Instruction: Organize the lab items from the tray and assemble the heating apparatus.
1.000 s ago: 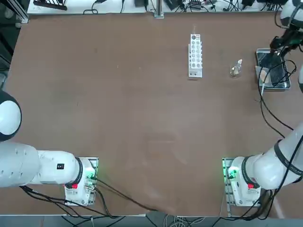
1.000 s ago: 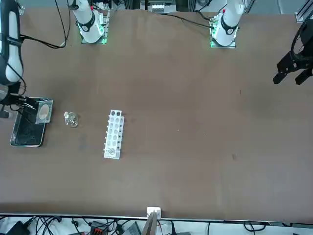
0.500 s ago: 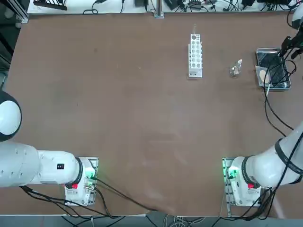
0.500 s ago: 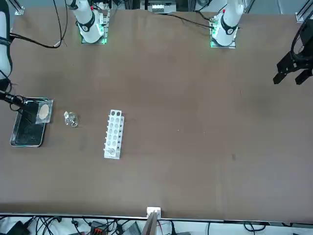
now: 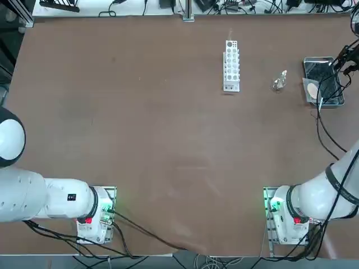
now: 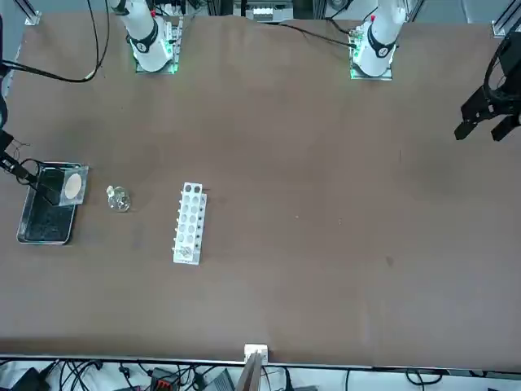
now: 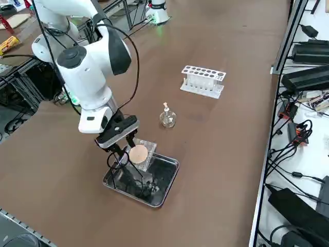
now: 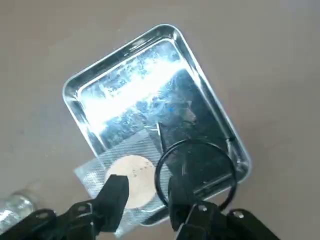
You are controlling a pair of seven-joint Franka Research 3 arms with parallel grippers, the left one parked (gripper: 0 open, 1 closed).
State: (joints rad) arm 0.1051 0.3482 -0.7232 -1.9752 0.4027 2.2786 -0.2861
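Two items wait in the tray; my right gripper (image 8: 145, 195) hangs above it.

I read its fingers as partly apart and empty, straddling the tripod (image 8: 196, 172) ring's edge. The gauze mat (image 8: 127, 177) overhangs the tray (image 7: 165, 189) rim toward the burner (image 7: 167, 117), which stands on the table just beside. Closing carelessly could snag the mat or let the thin wire slip.

My right gripper (image 8: 145, 195) now hangs right over the tray (image 7: 163, 191). My fingers (image 8: 116, 196) stand closer together than a second ago.
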